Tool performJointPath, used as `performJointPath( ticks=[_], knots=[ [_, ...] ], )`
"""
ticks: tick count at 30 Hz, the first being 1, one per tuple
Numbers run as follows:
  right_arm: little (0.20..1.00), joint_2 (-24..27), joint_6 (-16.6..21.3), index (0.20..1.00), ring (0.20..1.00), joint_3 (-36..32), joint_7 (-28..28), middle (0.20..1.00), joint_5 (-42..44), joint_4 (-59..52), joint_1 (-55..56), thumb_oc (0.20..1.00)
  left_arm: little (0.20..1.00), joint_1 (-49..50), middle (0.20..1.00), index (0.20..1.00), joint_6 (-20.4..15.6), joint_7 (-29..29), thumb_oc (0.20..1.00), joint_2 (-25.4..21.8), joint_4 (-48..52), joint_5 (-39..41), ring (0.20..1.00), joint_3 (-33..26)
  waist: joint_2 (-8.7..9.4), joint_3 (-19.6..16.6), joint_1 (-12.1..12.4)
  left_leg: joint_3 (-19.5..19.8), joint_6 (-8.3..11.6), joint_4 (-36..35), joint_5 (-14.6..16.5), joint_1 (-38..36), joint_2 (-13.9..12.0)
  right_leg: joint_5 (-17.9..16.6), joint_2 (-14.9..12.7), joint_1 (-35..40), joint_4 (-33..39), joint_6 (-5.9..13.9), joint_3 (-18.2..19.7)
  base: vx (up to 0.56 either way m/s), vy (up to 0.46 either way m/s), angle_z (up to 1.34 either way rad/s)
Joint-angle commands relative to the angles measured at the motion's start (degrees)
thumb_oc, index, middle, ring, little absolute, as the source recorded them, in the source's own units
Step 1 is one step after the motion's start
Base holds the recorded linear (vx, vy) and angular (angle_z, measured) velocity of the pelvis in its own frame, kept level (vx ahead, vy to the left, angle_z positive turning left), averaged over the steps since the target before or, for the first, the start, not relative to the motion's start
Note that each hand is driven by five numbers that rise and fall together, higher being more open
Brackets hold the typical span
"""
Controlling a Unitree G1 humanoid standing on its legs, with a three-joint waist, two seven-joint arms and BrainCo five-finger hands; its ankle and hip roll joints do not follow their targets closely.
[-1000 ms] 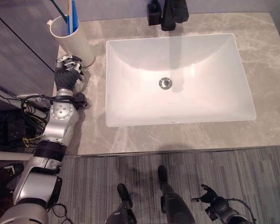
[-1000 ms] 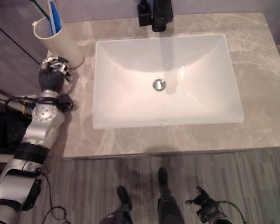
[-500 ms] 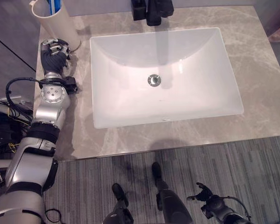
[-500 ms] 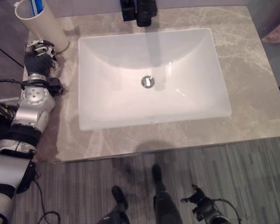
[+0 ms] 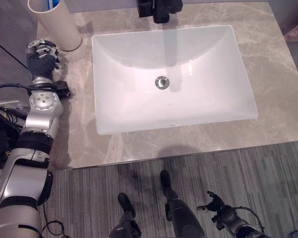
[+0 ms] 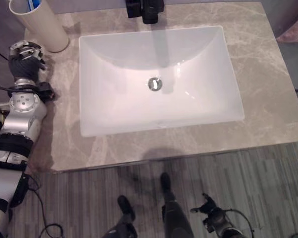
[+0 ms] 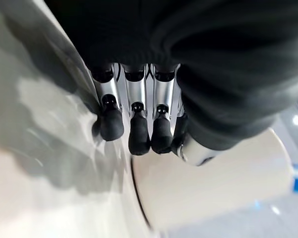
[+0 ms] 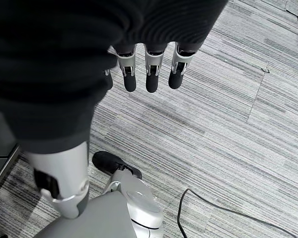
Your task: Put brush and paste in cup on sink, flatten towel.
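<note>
Cream plastic forms the tall cup, which stands upright at the back left corner of the marble tabletop, just beside the white sink; something blue is seen inside its rim, judged to be the brush or paste, though which cannot be told. The cup is judged light, stiff and easily tipped, so any hold is best taken low around its wall. A pink cloth, possibly the towel, is seen at the far right edge; it would handle soft and limp and is best taken at a corner. The left robot hand is held just beside the cup, fingers loosely bent and empty. The right robot hand hangs over the carpet with fingers relaxed, holding nothing.
</note>
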State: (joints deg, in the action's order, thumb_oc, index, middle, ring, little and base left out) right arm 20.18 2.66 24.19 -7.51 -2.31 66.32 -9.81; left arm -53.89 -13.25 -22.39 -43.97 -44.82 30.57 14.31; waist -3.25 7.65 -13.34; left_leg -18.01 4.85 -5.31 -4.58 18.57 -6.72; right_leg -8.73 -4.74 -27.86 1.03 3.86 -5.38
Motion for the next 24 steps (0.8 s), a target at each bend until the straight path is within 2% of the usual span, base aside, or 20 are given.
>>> performJointPath(
  ticks=[1, 10, 12, 24],
  knots=[
    [1.0, 1.27, 0.79, 1.0, 1.0, -0.05, -1.21, 1.0, 1.96, 0.19, -1.16, 1.0, 0.2, -2.93, 0.2, 0.2, 0.85, -1.62, 0.2, -2.13, -6.05, 1.54, 0.2, -2.44, -2.24, 2.32, 0.41, 3.27, 4.55, 0.31, 1.54, -7.63, -3.29, 5.62, -0.98, -7.55, -13.75, 3.58, -3.1, 0.0, 0.0, 0.0],
    [1.0, 1.6, 1.64, 1.0, 1.0, 0.4, -1.0, 1.0, 3.32, 0.25, -0.58, 1.0, 0.2, -8.83, 0.2, 0.2, 1.31, -0.73, 0.2, -4.42, -10.44, -0.77, 0.2, 2.24, -2.27, 2.66, -0.7, 3.44, 4.99, 0.31, 1.35, -6.65, -3.7, 6.29, -0.55, -9.86, -15.67, 3.5, -2.95, 0.0, 0.0, 0.0],
    [1.0, 1.52, 2.11, 1.0, 1.0, 0.45, -1.1, 1.0, 3.9, -0.23, -0.19, 1.0, 0.2, -9.43, 0.2, 0.2, 0.77, -0.64, 0.2, -4.09, -10.68, -0.4, 0.2, 2.73, -2.16, 2.5, -1.23, 3.63, 5.44, 0.31, 0.41, -5.96, -3.96, 6.14, -0.02, -10.37, -15.33, 3.3, -2.92, 0.03, -0.031, -0.04],
    [1.0, 1.35, 3.18, 1.0, 1.0, 0.48, -1.79, 1.0, 4.82, -1.24, 0.76, 1.0, 0.2, -10.24, 0.2, 0.2, 0.16, -1.56, 0.2, -2.03, -10.82, -0.99, 0.2, 3.53, -2.08, 2.37, -2.73, 2.25, 6.33, 0.31, -0.67, -5.31, -5.22, 6.12, 2.14, -12.68, -15.26, 2.72, -1.74, 0.02, -0.017, -0.03]
  ],
)
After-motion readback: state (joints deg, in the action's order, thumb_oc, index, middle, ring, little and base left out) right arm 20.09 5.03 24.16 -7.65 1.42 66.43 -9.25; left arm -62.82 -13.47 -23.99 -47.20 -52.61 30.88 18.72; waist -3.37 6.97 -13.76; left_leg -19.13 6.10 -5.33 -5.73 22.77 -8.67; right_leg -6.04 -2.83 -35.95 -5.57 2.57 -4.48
